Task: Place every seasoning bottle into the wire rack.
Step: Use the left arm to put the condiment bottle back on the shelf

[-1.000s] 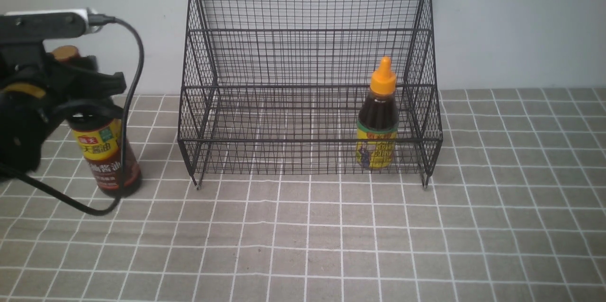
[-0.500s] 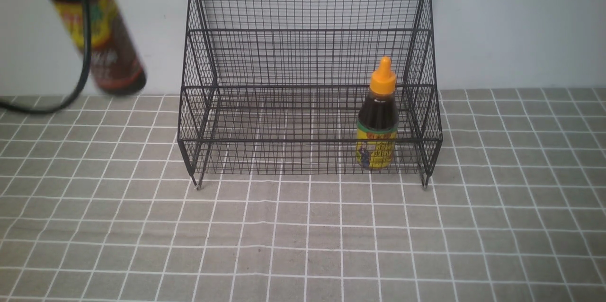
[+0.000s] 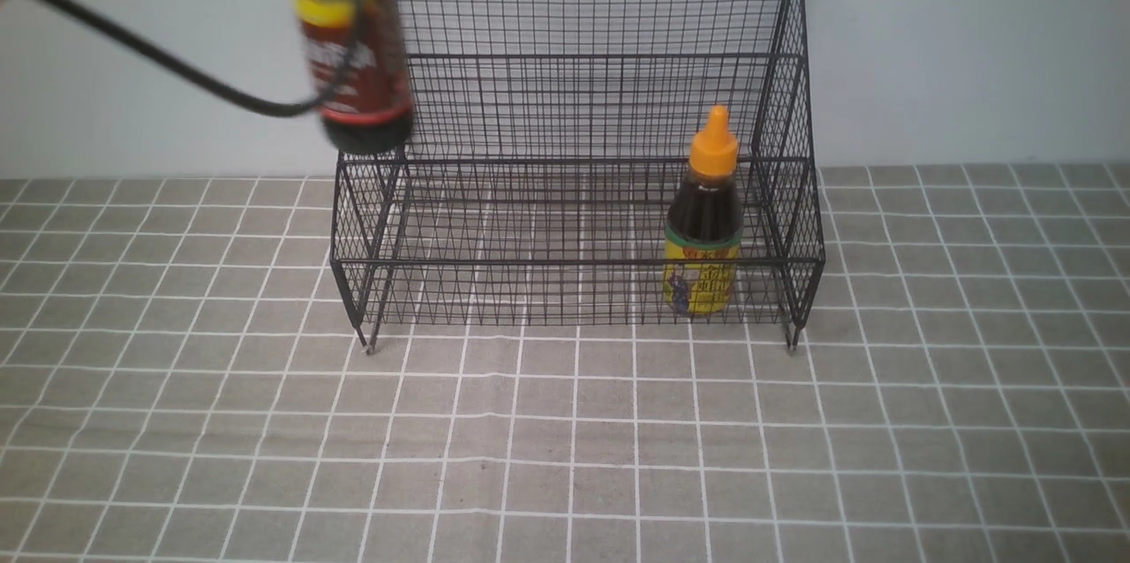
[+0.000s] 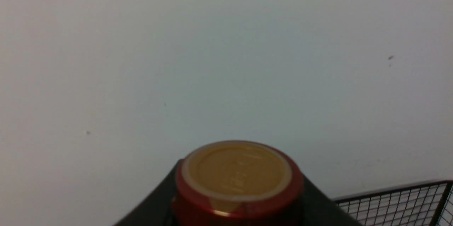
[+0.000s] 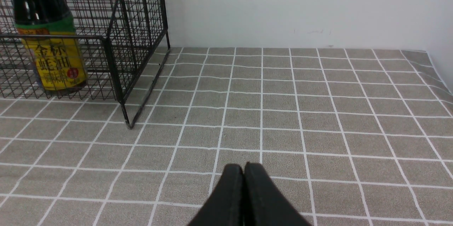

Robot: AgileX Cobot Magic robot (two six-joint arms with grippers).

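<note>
Nearest the camera, the right gripper (image 5: pixel 243 168) rests clenched and empty above the checked tablecloth (image 3: pixel 565 457), off the wire rack's (image 3: pixel 574 104) right side. Inside the rack, at the right end of its lower front tier, the short bottle (image 3: pixel 704 228) stands upright, so its part looks finished. The tall bottle (image 3: pixel 353 42) hangs in the air at the rack's left edge, slightly tilted, with its base level with the step between the tiers. It is not yet inside. The left gripper (image 4: pixel 238 213) grasps it just below the cap.

The likely trouble is the bottle's base catching the rack's left side wall, because it sits right over that wire. A knock could shove the rack or twist the bottle in a grip so near its top. A black cable (image 3: pixel 177 73) also crosses the label and might snag.

The front view shows bottle against rack but neither gripper. The left wrist view shows the fingers (image 4: pixel 155 204) flanking the cap, with only a corner of the rack.
</note>
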